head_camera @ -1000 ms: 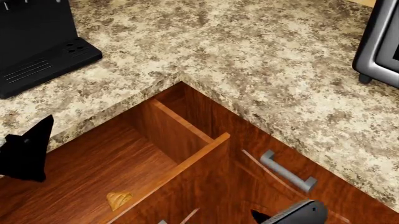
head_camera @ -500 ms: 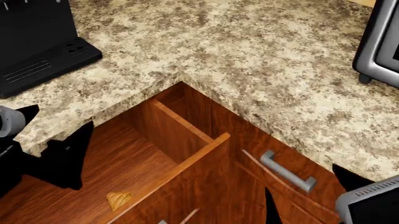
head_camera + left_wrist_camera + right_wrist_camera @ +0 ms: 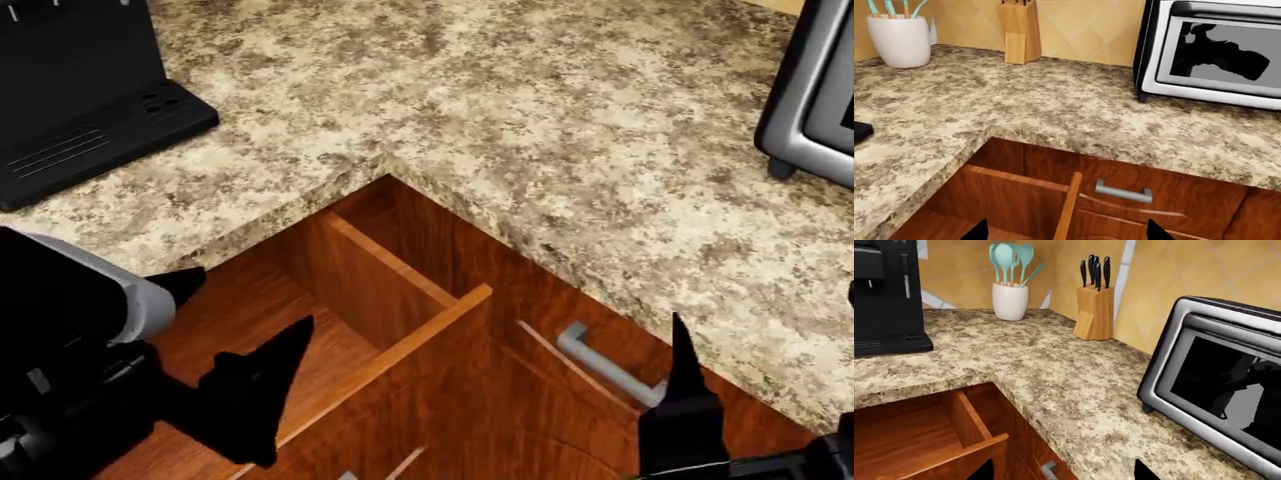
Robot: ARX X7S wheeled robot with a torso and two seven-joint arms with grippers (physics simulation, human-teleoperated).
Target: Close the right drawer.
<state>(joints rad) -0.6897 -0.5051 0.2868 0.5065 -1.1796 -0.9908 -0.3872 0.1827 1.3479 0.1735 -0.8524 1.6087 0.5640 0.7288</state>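
The right drawer point(image 3: 380, 290) is a deep reddish-brown wooden box. It stands pulled far out from under the left run of the counter, and its front panel edge point(image 3: 400, 350) reaches toward the corner. It also shows in the left wrist view point(image 3: 1014, 200) and the right wrist view point(image 3: 914, 432). My left gripper point(image 3: 254, 297) is open and empty above the drawer's inside; in its wrist view point(image 3: 1066, 232) the jaws straddle the panel edge. My right gripper point(image 3: 763, 305) is open and empty by the right cabinet face point(image 3: 1064, 472).
A shut drawer with a short grey bar handle point(image 3: 607, 365) sits in the right cabinet face beside the open one. A black coffee machine point(image 3: 80, 90) and a toaster oven point(image 3: 814, 100) stand on the speckled counter point(image 3: 534, 120). A knife block point(image 3: 1021, 30) and utensil crock point(image 3: 899, 37) stand by the wall.
My left arm has moved right, over the open drawer, and now hides the small yellow item inside. My right gripper has risen at the lower right. The drawer has not moved.
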